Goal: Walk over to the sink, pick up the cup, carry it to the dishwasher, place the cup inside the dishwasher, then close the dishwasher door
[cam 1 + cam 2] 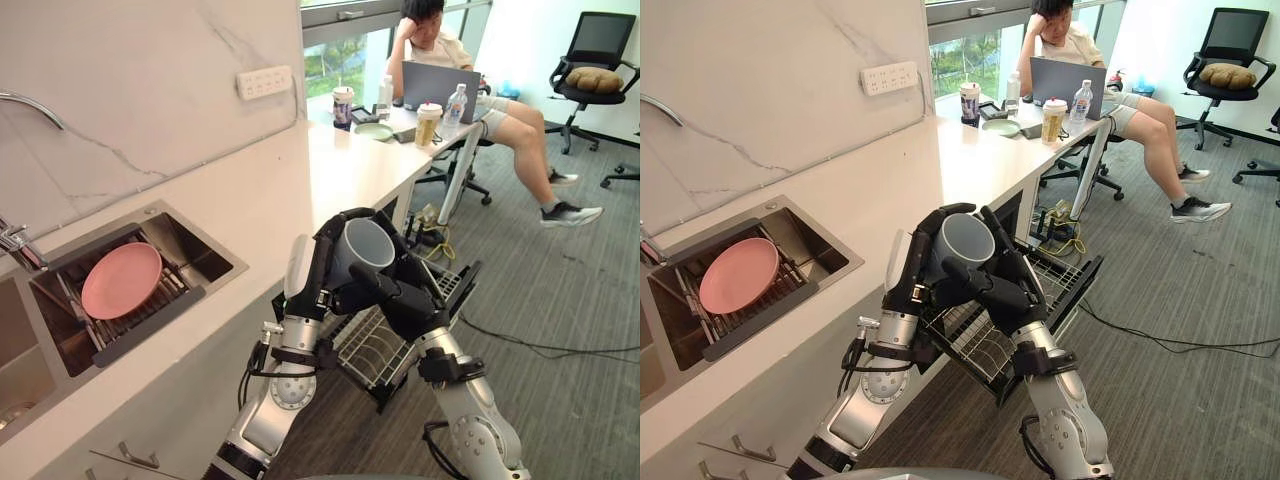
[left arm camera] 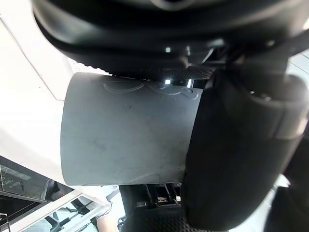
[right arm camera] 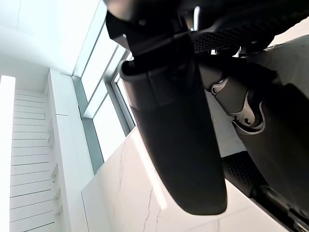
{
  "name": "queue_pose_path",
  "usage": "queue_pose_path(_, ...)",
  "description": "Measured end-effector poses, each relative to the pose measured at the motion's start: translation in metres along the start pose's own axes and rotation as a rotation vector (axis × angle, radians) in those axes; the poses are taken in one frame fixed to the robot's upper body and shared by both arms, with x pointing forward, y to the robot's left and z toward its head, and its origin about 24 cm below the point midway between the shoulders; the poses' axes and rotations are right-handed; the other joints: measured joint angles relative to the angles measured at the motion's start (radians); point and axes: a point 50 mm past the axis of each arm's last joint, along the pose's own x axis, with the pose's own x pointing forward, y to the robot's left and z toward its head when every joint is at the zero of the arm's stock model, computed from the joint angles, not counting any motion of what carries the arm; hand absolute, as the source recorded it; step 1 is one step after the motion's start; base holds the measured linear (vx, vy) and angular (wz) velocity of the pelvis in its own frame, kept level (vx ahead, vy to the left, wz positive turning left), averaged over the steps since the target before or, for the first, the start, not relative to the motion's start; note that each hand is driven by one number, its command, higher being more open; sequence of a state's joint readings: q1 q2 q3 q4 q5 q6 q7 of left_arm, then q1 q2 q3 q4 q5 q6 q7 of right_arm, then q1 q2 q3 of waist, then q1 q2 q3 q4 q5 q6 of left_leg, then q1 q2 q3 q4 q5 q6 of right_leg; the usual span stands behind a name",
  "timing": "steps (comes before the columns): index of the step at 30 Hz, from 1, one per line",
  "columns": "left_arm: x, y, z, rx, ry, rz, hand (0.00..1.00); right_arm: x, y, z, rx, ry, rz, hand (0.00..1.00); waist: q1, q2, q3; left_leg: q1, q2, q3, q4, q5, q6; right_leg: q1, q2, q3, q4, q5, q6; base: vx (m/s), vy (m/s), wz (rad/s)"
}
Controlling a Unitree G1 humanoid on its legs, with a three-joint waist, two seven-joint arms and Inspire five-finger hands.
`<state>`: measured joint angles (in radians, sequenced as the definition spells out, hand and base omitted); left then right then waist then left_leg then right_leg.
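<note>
While hovering above rack (image 1: pixel 375 352) at frame centre, wrapping left hand (image 1: pixel 318 266) tightly round cup (image 1: pixel 366 246) from left; curling right hand (image 1: pixel 406 296) round cup's lower side from right.

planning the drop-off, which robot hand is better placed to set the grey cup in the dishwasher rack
Right: the right robot hand is taking over the grey cylindrical cup above the wire dishwasher rack; the left robot hand is about to let go of it.

1 grey cup (image 1: pixel 365 245), 1 pink plate (image 1: pixel 120 280)
</note>
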<state>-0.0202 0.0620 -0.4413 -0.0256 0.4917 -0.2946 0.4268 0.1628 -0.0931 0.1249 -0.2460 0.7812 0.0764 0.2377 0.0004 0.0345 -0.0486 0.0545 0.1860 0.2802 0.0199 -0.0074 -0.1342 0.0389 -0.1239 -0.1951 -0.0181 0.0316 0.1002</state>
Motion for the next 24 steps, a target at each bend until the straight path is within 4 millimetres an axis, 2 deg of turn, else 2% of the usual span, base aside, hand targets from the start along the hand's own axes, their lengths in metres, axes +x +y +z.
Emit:
queue_pose_path(5, -0.001, -0.004, -0.001, 0.002, 0.021, 0.012, 0.0, 0.002, -0.003, 0.001, -0.071, 0.007, -0.062, 0.0, 0.002, 0.0, 0.0, -0.002, -0.003, -0.017, -0.01, 0.012, 0.001, 0.0, -0.001, -0.011, 0.0, 0.003, 0.0, -0.03, -0.007, 0.07)
queue_pose_path(16, 0.001, -0.004, -0.005, 0.015, 0.032, -0.003, 0.0, 0.006, -0.001, -0.002, -0.071, 0.025, -0.091, 0.0, 0.001, -0.003, -0.002, -0.01, -0.008, -0.03, -0.019, 0.027, 0.004, 0.0, -0.004, -0.025, -0.005, 0.008, 0.0, -0.02, -0.004, 0.04)
queue_pose_path(17, 0.001, -0.004, -0.006, 0.011, 0.035, -0.004, 1.0, 0.007, -0.002, -0.002, -0.074, 0.028, -0.089, 0.0, 0.001, -0.003, -0.003, -0.011, -0.009, -0.031, -0.02, 0.027, 0.005, 0.0, -0.006, -0.026, -0.006, 0.01, 0.0, -0.02, 0.003, 0.03)
queue_pose_path(24, -0.003, -0.009, -0.012, 0.024, 0.057, -0.053, 1.0, 0.008, -0.003, -0.004, -0.115, 0.023, -0.164, 0.0, 0.001, -0.013, -0.009, -0.015, -0.015, -0.037, -0.02, 0.031, 0.008, 0.0, -0.012, -0.029, -0.007, 0.012, 0.003, -0.01, 0.001, 0.02)
